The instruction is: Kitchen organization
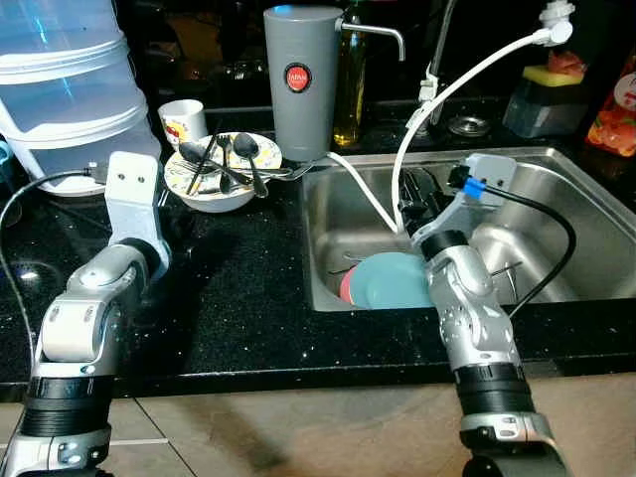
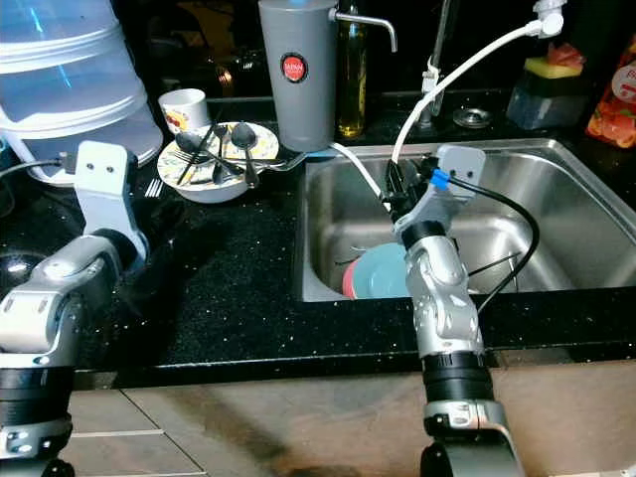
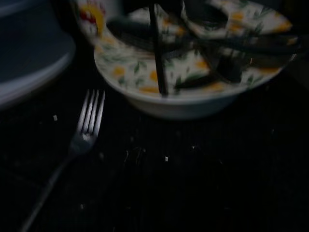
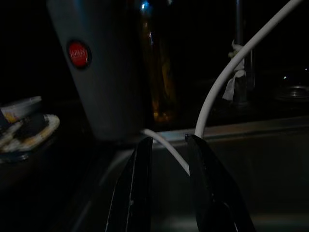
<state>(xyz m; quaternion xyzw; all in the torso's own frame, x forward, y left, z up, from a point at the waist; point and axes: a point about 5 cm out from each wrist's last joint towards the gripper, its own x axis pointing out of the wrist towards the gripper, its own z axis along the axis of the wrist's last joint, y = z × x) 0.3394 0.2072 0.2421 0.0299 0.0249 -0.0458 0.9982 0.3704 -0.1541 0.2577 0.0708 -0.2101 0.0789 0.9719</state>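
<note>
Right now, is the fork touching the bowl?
Apart. The left wrist view shows bare black counter between the fork and the bowl.

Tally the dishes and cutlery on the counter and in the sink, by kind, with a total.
Bowls: 1, on the counter
Cups: 1, behind the bowl
Plates: 2, teal over red, in the sink
Forks: 1, on the counter
Dark utensils in the bowl: too tangled to count
Total: 5 plus the utensils

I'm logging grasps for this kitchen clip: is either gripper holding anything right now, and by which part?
Nothing is held. The right gripper is open over the sink, its fingers apart with nothing between them. The left gripper's fingers cannot be made out.
</note>
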